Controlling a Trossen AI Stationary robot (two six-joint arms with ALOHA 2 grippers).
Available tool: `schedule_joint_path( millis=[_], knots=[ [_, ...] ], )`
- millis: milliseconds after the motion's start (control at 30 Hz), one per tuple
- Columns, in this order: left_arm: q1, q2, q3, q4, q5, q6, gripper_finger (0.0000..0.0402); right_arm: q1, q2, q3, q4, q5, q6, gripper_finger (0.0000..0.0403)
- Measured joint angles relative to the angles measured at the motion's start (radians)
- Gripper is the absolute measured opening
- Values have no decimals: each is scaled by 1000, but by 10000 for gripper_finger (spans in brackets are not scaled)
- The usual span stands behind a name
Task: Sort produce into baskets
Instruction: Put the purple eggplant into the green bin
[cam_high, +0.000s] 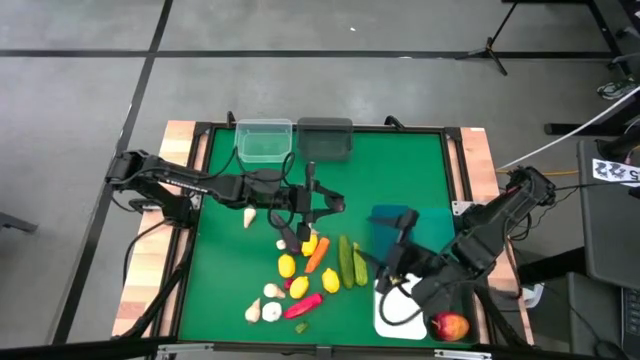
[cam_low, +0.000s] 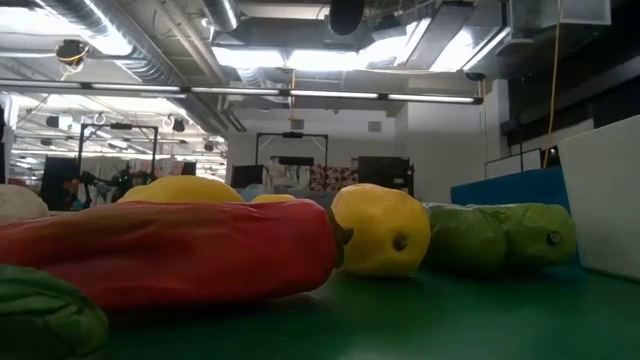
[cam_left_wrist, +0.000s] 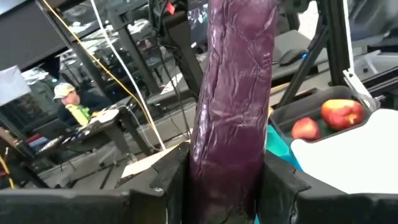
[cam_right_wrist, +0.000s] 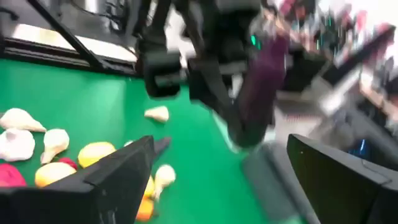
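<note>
Left end effector (cam_left_wrist: 224, 186) clenched on dark purple piece (cam_left_wrist: 233, 93), raised above table (cam_high: 400, 170) centre. Right end effector (cam_right_wrist: 217, 180) released, fingers wide, over dark grey basket (cam_high: 400, 318) at 5 o'clock; red apple (cam_high: 450, 326) inside, possibly two. Remaining produce (cam_high: 300, 285) clustered at 6 o'clock.

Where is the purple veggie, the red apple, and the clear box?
purple veggie (cam_left_wrist: 233, 93), left wrist view, its wrinkled middle.
red apple (cam_high: 451, 326), high view, its centre.
clear box (cam_high: 264, 141), high view, its floor.

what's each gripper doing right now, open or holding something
Left gripper: shut on the purple eggplant, lifted above the produce pile.
Right gripper: open, empty, near the dark grey basket.
</note>
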Motion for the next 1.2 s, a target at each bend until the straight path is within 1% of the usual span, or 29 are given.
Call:
schedule_joint_path(
  millis=[67,167,233,267,333,433,533,600,700,767,833,933,967,1000,1067,1200],
  knots=[
    [-3,0,0,7,4,-3,143,6,-3,-1,49,26,-104,366],
    [-11,0,0,40,6,2,143,4,-20,-13,85,27,-141,366],
    [-17,0,0,75,7,10,143,3,-40,-62,145,16,-187,366],
    [-18,0,0,91,8,12,143,3,-53,-85,151,10,-218,366],
    [-17,0,0,113,8,12,143,18,-91,-113,114,11,-219,366],
    [-16,-1,0,114,7,12,143,88,-227,-133,91,23,-161,366],
    [-14,-1,0,120,7,12,143,176,-373,-198,136,65,-139,366],
    [-14,-1,0,125,8,12,143,222,-462,-288,225,66,-174,366],
    [-13,-1,0,143,7,8,143,235,-575,-488,485,40,-302,366],
    [-13,-1,0,150,14,6,143,201,-629,-636,716,-9,-403,366],
    [-13,-1,0,149,24,-1,143,149,-655,-769,937,-40,-500,366],
    [-13,-1,0,149,26,-21,143,53,-664,-911,1241,-104,-622,366],
    [-13,1,0,151,26,-28,143,10,-657,-940,1308,-152,-633,366],
    [-13,2,0,149,26,-37,143,-34,-644,-957,1342,-213,-634,366],
    [-13,6,0,148,26,-44,143,-126,-607,-961,1349,-325,-602,366],
    [-13,15,0,146,26,-47,143,-268,-526,-918,1345,-492,-548,366]
  ],
)
